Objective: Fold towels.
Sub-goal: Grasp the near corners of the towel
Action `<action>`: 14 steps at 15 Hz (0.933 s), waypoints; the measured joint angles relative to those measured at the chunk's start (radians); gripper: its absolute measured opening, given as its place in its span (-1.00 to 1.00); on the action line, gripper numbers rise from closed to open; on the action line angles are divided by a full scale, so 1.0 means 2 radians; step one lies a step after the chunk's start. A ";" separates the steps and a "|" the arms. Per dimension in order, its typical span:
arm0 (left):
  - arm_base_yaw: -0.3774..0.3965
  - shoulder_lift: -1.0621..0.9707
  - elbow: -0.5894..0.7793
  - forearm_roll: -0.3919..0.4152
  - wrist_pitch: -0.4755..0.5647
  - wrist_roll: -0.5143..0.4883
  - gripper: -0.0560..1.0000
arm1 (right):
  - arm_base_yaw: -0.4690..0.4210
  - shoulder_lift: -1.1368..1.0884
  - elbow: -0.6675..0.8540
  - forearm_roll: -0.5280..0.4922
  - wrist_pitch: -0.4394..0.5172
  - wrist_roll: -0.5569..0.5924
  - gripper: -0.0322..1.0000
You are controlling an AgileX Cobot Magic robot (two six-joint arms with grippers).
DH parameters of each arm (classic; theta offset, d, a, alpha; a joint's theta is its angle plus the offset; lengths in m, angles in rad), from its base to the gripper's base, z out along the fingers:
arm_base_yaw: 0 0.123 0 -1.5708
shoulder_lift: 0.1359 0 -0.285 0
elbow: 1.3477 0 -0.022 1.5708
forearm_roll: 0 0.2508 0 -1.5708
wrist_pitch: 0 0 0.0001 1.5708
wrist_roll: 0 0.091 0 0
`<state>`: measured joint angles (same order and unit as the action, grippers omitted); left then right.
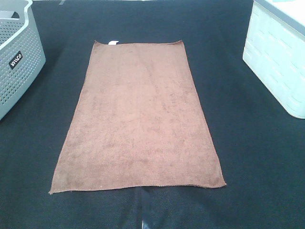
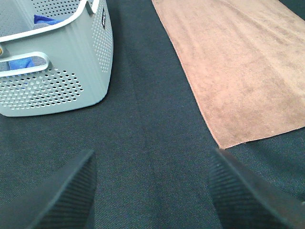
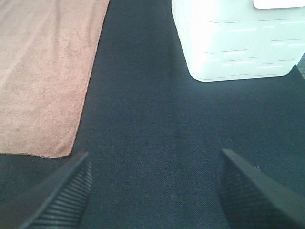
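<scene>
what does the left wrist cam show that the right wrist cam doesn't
Only the left wrist view: a grey perforated basket with something blue inside, and the left gripper, open over bare mat. Only the right wrist view: a white bin and the right gripper, also open. Both: one corner of the brown towel, lying flat on the dark mat, with neither gripper touching it.

One towel [image 1: 138, 114], one grey basket [image 1: 21, 62], one white bin [image 1: 276, 62], two grippers [image 2: 152, 155] [image 3: 155, 153]
</scene>
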<state>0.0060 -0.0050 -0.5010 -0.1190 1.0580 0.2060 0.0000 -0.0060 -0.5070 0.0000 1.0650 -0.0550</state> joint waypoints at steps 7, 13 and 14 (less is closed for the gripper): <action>0.000 0.000 0.000 0.000 0.000 0.000 0.32 | 0.000 0.000 0.000 0.000 0.000 0.000 0.40; 0.000 0.000 0.000 0.000 0.000 0.000 0.32 | 0.000 0.000 0.000 0.000 0.000 0.000 0.40; 0.000 0.000 0.000 0.000 0.000 0.000 0.32 | 0.000 0.000 0.000 0.000 0.000 0.000 0.40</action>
<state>0.0060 -0.0050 -0.5010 -0.1190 1.0580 0.2060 0.0000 -0.0060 -0.5070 0.0000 1.0650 -0.0550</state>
